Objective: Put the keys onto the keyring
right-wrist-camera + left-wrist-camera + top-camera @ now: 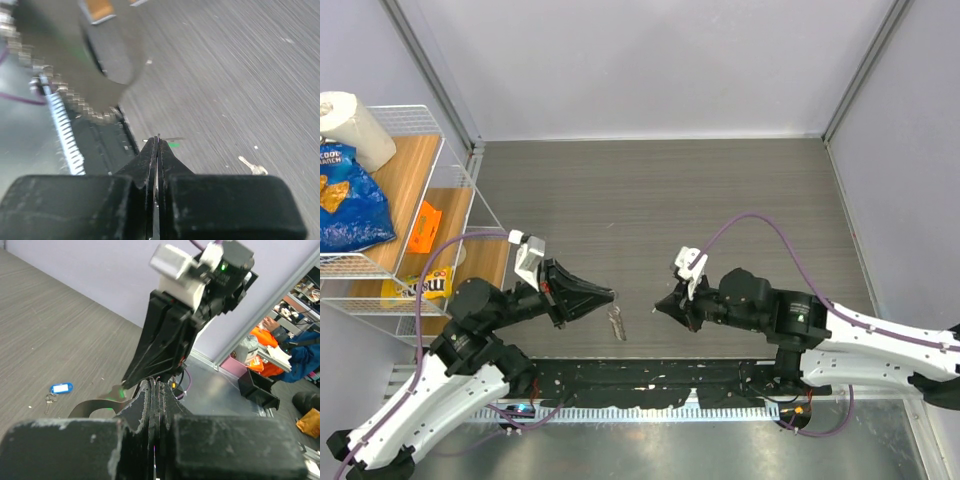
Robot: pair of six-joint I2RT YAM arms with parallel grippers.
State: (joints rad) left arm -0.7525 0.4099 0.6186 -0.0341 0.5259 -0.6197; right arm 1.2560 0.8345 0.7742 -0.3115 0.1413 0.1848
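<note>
Left wrist, keyring (95, 407): strap curling out of the left end effector (155, 386), which is clamping shut on it.
Green key (119, 390): sitting at the right end effector's (131, 380) tip, jaws closed tight; gripping it or not, I cannot tell.
Blue key (61, 388): lying on the counter (60, 330), well apart from both tips.
Risk: limp strap possibly letting the ring swing away; crowding tips possibly nudging the green key loose.

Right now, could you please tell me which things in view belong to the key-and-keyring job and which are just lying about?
For the job: grey-beige looped fabric strap of the keyring; green-headed silver key; blue plastic key tag.
Lying about: white wire shelf rack; white paper towel roll; blue crisp bag; orange packet; yellow sweet bag.
</note>
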